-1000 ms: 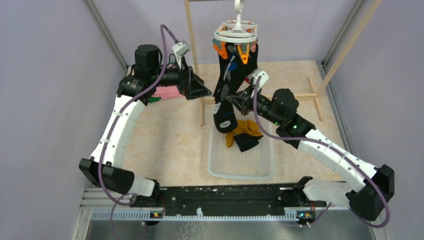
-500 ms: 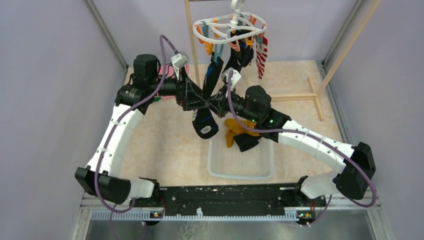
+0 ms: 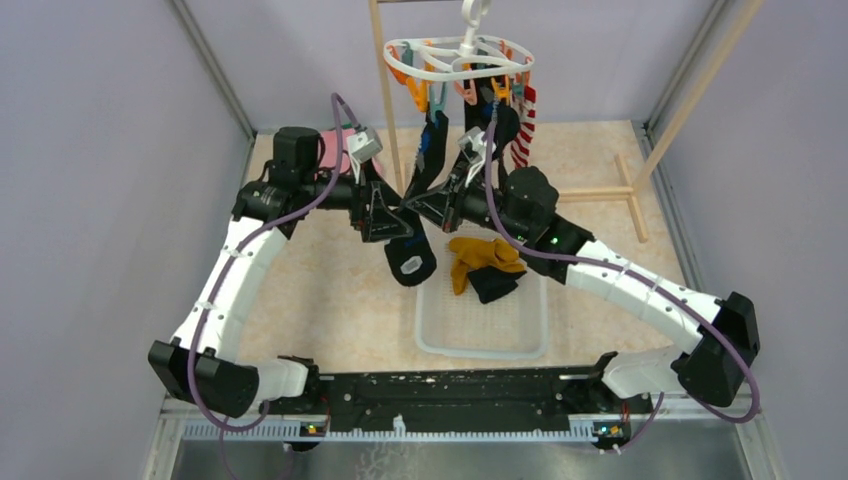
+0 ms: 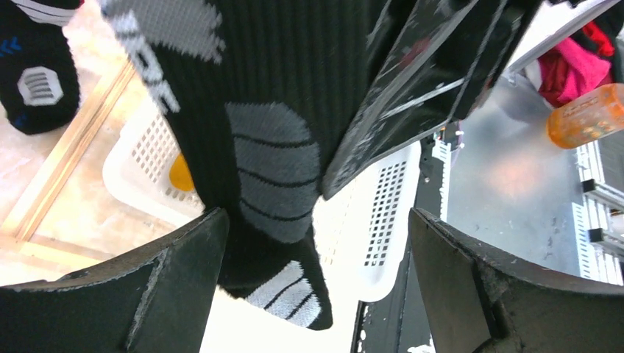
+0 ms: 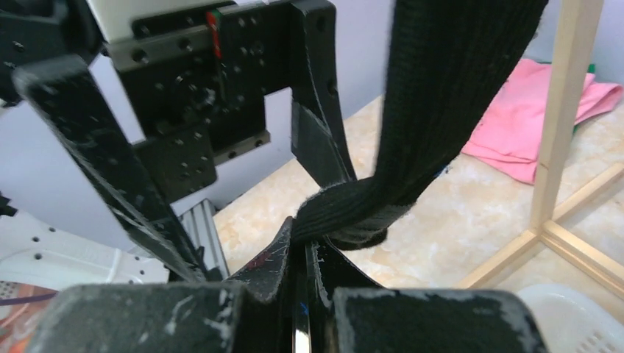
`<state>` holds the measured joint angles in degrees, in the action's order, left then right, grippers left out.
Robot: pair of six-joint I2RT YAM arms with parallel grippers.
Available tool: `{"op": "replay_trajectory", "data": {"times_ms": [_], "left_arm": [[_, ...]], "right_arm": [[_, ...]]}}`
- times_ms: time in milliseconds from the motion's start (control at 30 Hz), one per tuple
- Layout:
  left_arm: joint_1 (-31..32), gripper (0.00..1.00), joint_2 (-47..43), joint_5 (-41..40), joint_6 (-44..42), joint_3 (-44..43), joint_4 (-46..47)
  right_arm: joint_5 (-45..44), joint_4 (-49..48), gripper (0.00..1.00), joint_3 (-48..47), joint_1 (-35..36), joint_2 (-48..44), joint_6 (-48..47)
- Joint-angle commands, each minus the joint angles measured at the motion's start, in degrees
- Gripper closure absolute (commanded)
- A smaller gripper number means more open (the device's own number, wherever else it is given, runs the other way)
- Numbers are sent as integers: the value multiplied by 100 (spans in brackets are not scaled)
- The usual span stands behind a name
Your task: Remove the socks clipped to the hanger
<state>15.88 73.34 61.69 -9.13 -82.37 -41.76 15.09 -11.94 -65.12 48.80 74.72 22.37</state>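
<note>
The white ring hanger (image 3: 460, 55) with orange and teal pegs hangs from the wooden rack (image 3: 385, 90). Black socks and a red-and-white Santa sock (image 3: 522, 128) are clipped to it. My right gripper (image 3: 415, 208) is shut on a long black sock (image 3: 428, 165), pinching it at the fingertips (image 5: 305, 246); the sock (image 5: 441, 88) runs up taut from there. Its grey-marked foot (image 3: 411, 262) dangles below. My left gripper (image 3: 385, 215) is open, with the same sock (image 4: 272, 162) hanging between its fingers (image 4: 118, 294) and touching neither.
A white mesh basket (image 3: 480, 335) on the table holds a mustard sock (image 3: 482, 255) and a black sock (image 3: 492, 285). A pink cloth (image 5: 515, 136) lies at the back left. The rack's base bars (image 3: 600, 192) cross the table at the back right.
My right gripper has pulled the black sock to the left and the hanger has swung and turned. My left gripper has moved toward the front of the table, in around the sock.
</note>
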Motion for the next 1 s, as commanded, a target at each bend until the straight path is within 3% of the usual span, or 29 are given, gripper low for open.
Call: {"op": "replay_trajectory", "data": {"times_ms": [0,167,267,333,433,500,567,700,800,967], "left_arm": [[-23,3,-225,-114,-638,238,11],[-24,7,-233,-191,-696,418,210],[-17,19,-217,-217,-685,486,287],[-15,36,-215,-194,-590,552,408],[-17,79,-222,-298,-306,609,708],[-15,94,-240,-367,-168,617,805],[-15,98,-259,-459,-7,620,899],[-15,100,-291,-499,258,625,993],[-15,100,-302,-519,429,668,1078],[35,100,-327,-710,683,836,1324]], "right_arm": [[379,-452,100,-63,-58,-191,413],[472,-440,100,-110,-78,-176,542],[513,-436,100,-110,-91,-211,600],[521,-448,100,-99,-90,-242,644],[443,-345,96,-118,-94,-260,642],[283,-163,91,-178,-149,-284,589],[-78,159,71,-308,-199,-331,431],[-1038,678,50,-695,-296,-408,-152],[-1651,891,42,-1116,-317,-285,-507],[-2246,962,41,-1949,-318,123,-931]]}}
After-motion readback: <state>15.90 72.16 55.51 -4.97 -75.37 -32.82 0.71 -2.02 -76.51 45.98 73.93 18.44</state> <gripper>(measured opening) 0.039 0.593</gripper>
